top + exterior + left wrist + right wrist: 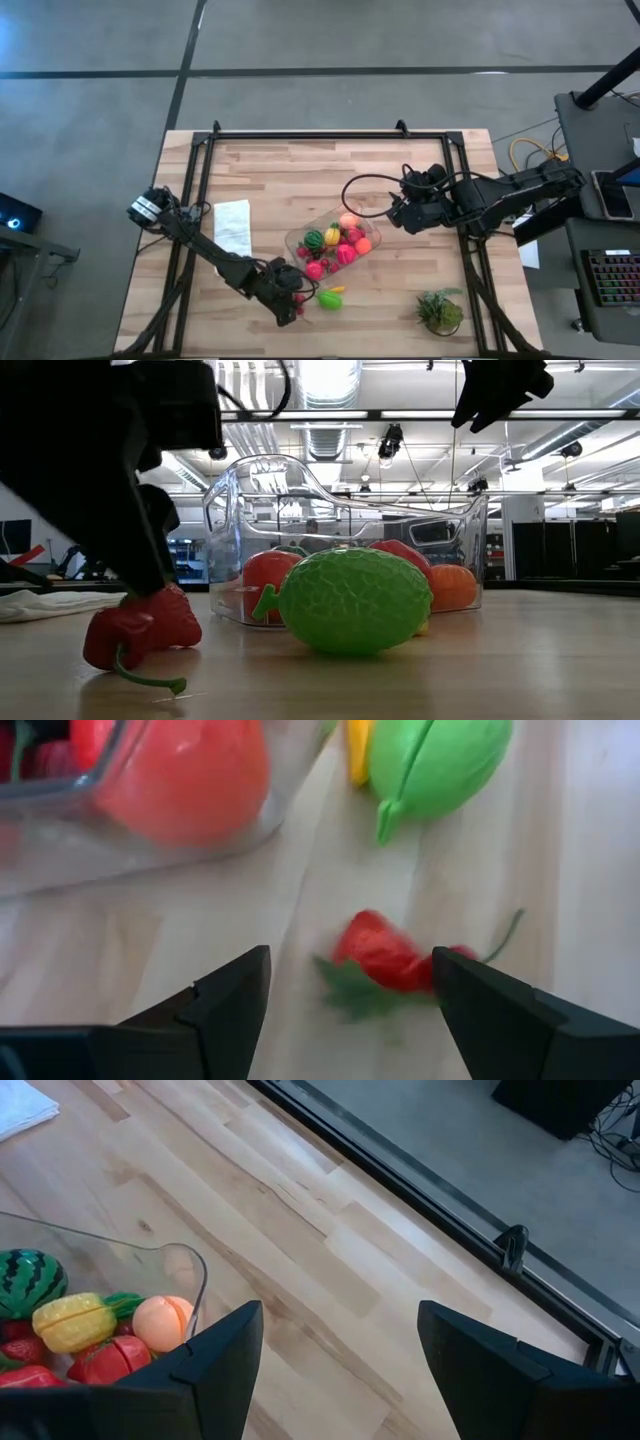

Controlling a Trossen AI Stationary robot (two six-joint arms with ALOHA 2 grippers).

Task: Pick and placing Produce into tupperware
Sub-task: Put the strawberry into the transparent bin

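A red toy pepper (385, 955) with a green stem lies on the wooden table, in front of the clear tupperware (292, 240). My left gripper (350, 960) is open and low over it, one finger on either side. A lime-green fruit (355, 600) and a yellow piece (358, 750) lie just beyond it, beside the tupperware. Several pieces of produce, among them a striped melon (30, 1280), fill the tupperware. My right gripper (392, 213) hangs open and holds nothing, above the tupperware's far right end. My left gripper comes slanting down at the red pepper from the table's left. One finger (470, 990) overlaps the pepper's stem end (440, 960) in the wrist view. I cannot tell whether it touches. The pepper lies on the table.
A folded white cloth (233, 225) lies left of the tupperware. A spiky green plant tuft (440, 310) stands at the near right. A black frame rail (330, 133) runs along the table's edges. Bare wood shows along the far side.
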